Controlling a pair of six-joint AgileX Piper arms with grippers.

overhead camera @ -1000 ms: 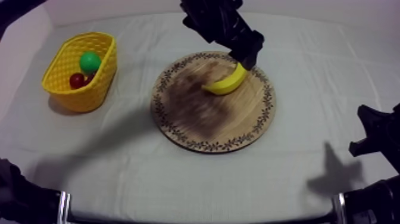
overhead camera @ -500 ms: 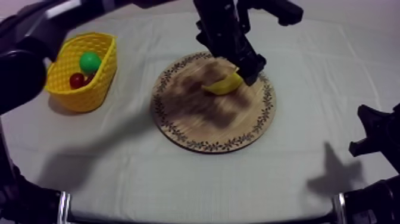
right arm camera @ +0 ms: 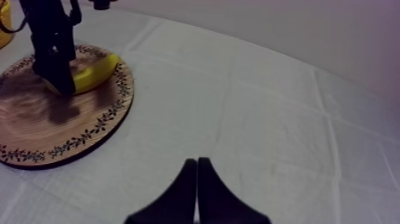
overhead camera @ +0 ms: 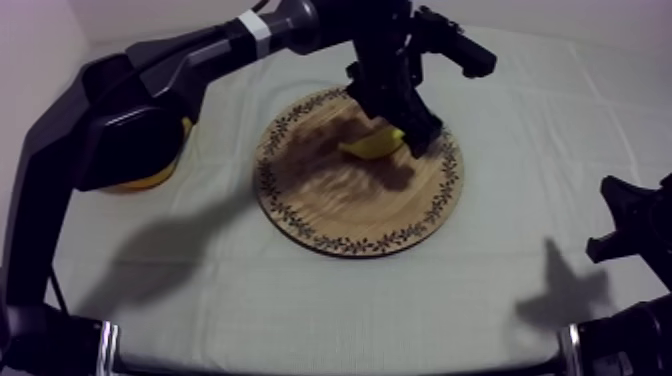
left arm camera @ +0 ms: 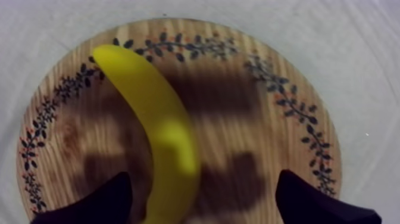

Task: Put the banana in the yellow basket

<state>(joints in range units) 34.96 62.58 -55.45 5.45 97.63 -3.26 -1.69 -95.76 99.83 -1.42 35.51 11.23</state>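
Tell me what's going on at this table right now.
The left arm stretches over the wooden board. Its left end effector is open, with one finger on each side of the banana, which lies on the board, not yet gripped. The right end effector is shut on nothing, low over the cloth to the board's right. The yellow basket sits left of the board, mostly hidden behind the left arm.

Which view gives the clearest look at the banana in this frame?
The left wrist view: the banana lies nearly full length on the wooden board, inside the open left gripper. In the top view and right wrist view that gripper covers part of it, leaving a yellow piece.
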